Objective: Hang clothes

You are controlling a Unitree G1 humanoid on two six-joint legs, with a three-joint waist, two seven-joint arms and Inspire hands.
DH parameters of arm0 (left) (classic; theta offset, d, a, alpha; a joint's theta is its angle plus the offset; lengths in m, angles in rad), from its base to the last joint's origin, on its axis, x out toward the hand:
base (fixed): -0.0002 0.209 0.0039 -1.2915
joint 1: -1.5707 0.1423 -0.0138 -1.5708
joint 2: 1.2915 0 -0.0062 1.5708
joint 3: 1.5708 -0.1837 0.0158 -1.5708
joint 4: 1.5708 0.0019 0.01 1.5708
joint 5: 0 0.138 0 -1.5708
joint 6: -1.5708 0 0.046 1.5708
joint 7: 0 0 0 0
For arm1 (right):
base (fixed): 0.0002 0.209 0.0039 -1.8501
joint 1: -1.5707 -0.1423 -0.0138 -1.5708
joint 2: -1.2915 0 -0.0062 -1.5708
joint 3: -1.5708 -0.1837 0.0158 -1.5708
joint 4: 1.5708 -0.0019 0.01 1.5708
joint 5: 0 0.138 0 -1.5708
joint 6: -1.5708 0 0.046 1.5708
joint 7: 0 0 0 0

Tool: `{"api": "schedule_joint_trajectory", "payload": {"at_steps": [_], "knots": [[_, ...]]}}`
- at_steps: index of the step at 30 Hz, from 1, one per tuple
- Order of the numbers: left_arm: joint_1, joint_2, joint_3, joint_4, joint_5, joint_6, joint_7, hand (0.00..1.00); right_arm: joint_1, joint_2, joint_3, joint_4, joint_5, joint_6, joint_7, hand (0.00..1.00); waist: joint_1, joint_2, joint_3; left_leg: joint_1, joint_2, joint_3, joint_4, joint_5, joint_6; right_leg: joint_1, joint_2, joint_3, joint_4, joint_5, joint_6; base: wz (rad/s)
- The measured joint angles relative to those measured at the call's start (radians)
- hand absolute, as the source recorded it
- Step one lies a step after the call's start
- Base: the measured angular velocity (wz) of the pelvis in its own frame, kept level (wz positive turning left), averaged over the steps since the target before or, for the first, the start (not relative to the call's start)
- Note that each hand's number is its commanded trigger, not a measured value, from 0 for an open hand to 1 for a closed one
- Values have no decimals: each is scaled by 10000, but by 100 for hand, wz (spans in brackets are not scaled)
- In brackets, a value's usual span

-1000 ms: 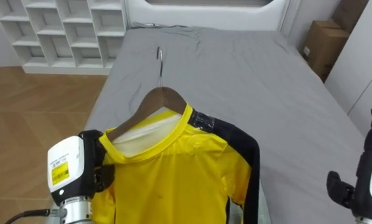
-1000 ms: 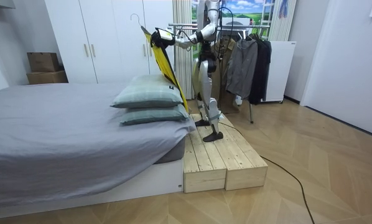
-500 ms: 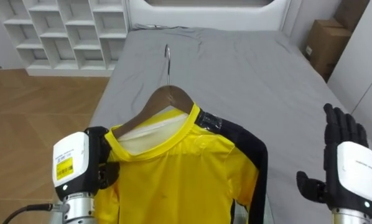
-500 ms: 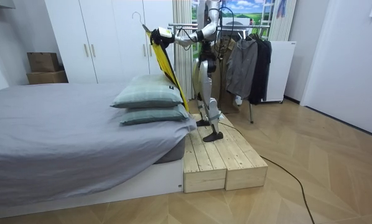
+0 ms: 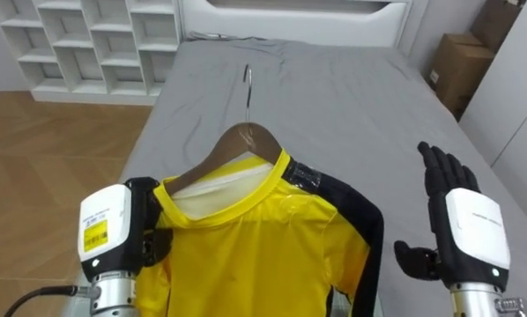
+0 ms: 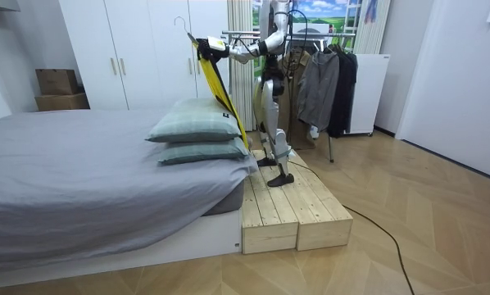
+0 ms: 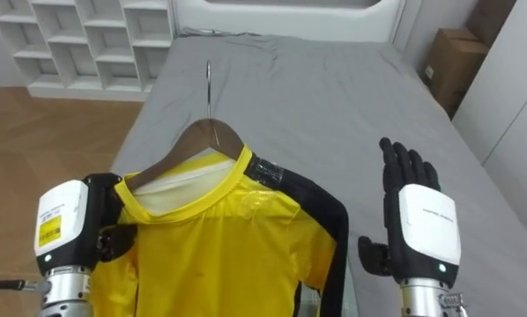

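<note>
Your left hand [image 5: 114, 233] is curling round the shoulder of the yellow shirt [image 5: 255, 255], holding it on its wooden hanger [image 5: 248, 134] above the grey bed [image 5: 352, 97]. Your right hand [image 5: 466, 233] is hovering beside it, fingers straight, touching nothing. The left hand's yellow label [image 5: 94, 236] is carrying print too small to read.

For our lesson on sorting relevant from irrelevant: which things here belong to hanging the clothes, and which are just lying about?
Job: yellow shirt, wooden hanger, left hand holding the shirt, open right hand, clothes rail.
Lying about: bed, pillows, cardboard box, white shelves.
</note>
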Motion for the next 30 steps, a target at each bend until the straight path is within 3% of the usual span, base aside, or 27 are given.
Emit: {"api": "schedule_joint_trajectory", "payload": {"at_steps": [18,30], "knots": [[0,15,-1,-403,1271,-194,7,100,-8,24,425,-1126,-162,-295,588,0,256,48,-3,-147,5,-98,6,0,-1,-59,7,-79,-28,1,0,1],[0,-269,-92,-402,1257,-346,-230,100,-26,73,1297,-1127,-71,-494,944,0,343,170,6,-111,7,-115,-2,0,-1,-57,5,-109,-23,1,0,0]]}}
